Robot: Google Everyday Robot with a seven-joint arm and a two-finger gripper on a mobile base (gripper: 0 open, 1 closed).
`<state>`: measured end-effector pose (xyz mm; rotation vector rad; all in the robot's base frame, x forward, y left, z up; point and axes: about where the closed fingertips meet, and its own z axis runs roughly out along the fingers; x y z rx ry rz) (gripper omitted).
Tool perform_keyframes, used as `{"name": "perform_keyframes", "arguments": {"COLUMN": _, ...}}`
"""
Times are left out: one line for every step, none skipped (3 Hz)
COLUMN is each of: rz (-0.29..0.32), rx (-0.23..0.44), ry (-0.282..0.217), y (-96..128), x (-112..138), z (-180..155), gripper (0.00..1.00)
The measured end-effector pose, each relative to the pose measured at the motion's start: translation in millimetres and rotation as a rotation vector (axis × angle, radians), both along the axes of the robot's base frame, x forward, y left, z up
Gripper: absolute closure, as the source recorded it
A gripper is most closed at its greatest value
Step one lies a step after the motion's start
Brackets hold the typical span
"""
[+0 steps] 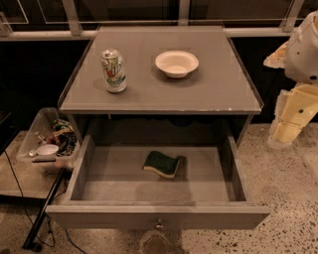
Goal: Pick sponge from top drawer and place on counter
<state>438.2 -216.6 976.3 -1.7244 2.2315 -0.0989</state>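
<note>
End effector (pixel 292 121) hangs right of the flat grey counter (pixel 213 94), spread wide open. Green-and-yellow rectangular sponge (pixel 161 163) lies mid-floor in the open grey top drawer (pixel 159 216). A careless descent might clip the counter's front edge.

Looks like a robot-testing lab — terrazzo floor (pixel 293 218), a grey cabinet (pixel 218 92) against metal-framed glazing (pixel 124 12) along the top, a clutter bin (pixel 30 130) at left — the gripper (pixel 285 134) at the right edge.

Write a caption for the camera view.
Rectangular green sponge lies in open grey top drawer; end effector hangs right of grey counter.
</note>
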Motion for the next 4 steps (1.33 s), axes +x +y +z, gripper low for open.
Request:
{"name": "perform_keyframes", "arguments": {"rz": -0.001, "rx": 0.000, "ry": -0.003, "y": 0, "x": 0, "z": 1, "gripper": 0.00}}
{"name": "perform_keyframes", "arguments": {"rz": -0.010, "rx": 0.030, "ry": -0.012, "y": 7, "x": -3, "z": -5, "gripper": 0.00}}
{"name": "perform_keyframes", "arguments": {"rz": -0.022, "rx": 0.095, "ry": -0.009, "y": 14, "x": -6, "z": -21, "gripper": 0.00}}
{"name": "perform_keyframes", "arguments": {"rz": -0.029, "rx": 0.178, "ry": -0.013, "y": 20, "x": -10, "z": -38, "gripper": 0.00}}
